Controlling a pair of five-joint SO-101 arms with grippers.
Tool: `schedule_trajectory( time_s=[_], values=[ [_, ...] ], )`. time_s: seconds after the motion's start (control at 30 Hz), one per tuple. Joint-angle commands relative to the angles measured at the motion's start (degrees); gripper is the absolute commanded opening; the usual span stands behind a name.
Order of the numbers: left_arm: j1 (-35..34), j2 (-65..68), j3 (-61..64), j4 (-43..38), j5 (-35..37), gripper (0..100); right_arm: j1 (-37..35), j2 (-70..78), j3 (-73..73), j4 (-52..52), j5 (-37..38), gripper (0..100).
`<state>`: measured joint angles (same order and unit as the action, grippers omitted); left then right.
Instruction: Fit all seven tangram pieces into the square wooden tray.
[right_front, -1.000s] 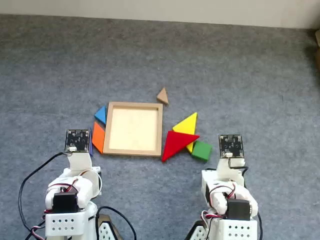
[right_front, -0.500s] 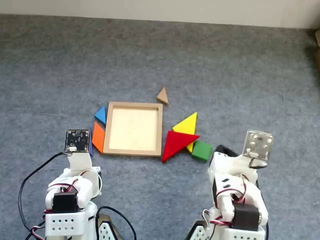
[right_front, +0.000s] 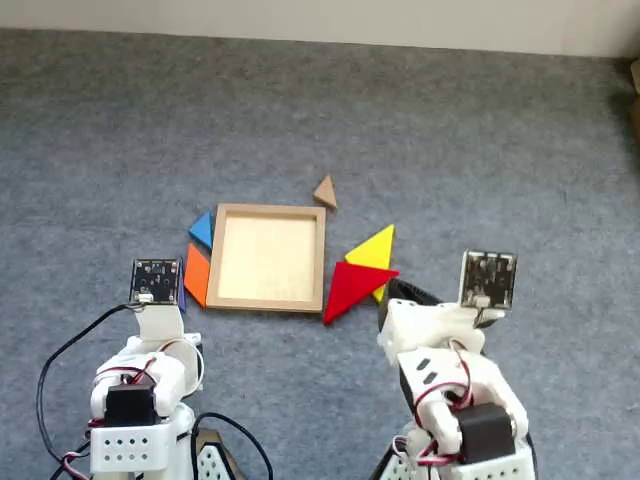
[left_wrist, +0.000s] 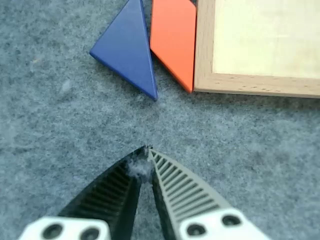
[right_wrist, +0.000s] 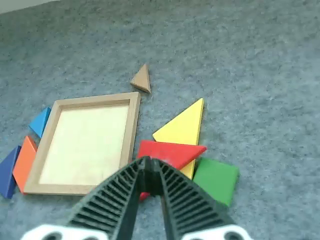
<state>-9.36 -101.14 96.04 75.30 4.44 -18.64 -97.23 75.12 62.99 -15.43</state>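
Smack in the middle of the grey desk (right_front: 480, 130) sits the square wooden tray (right_front: 321, 255), bare wood inside, with all seven pieces lying around it. Along its left side you've got a light blue triangle (right_front: 203, 230), an orange parallelogram (right_front: 197, 274) touching the rim, and a dark blue triangle (left_wrist: 129, 50) just beside the orange one. Off the far right corner there's a small tan triangle (right_front: 325, 192). Right of the tray a red triangle (right_front: 352, 285) overlaps a yellow triangle (right_front: 375, 250), with a green square (right_wrist: 216, 181) snug against them. Left pincer (left_wrist: 145, 155) is pressed together over bare desk near the dark blue piece. Right pincer (right_wrist: 149, 165) is pressed together too, holding nothing, by the red triangle's near edge.
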Motion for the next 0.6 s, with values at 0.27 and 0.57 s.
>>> schedule_trajectory(
  time_s=[0.27,0.57],
  values=[
    [-0.7,-2.7,1.1,0.3,-0.3,0,-8.5,52.2,-28.8,-1.0,-14.8,27.9],
    [-0.7,-2.7,1.1,0.3,-0.3,0,-12.3,80.7,-45.3,0.0,-25.3,35.8]
  ],
)
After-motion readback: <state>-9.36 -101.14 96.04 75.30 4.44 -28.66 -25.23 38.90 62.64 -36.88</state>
